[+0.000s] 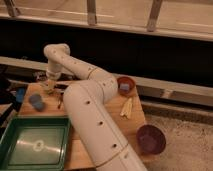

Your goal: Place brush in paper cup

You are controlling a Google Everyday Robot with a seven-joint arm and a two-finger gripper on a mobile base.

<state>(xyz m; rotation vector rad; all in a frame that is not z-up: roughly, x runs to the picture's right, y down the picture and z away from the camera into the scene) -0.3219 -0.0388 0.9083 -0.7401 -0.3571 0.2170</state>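
Note:
My gripper [50,81] hangs down from the wrist at the far left of the wooden table [131,125], right over a small whitish paper cup [48,88]. The cup is partly hidden by the gripper. A slim dark stick, apparently the brush [60,102], lies on the table just right of the cup, close to the white arm [90,115]. I cannot make out whether the gripper touches the brush or the cup.
A blue-grey cup [36,102] stands left of the brush, with a blue object [20,94] beyond it. A green tray [32,145] fills the front left. A reddish-brown bowl [125,86], pale sticks [127,107] and a purple bowl [150,139] are on the right.

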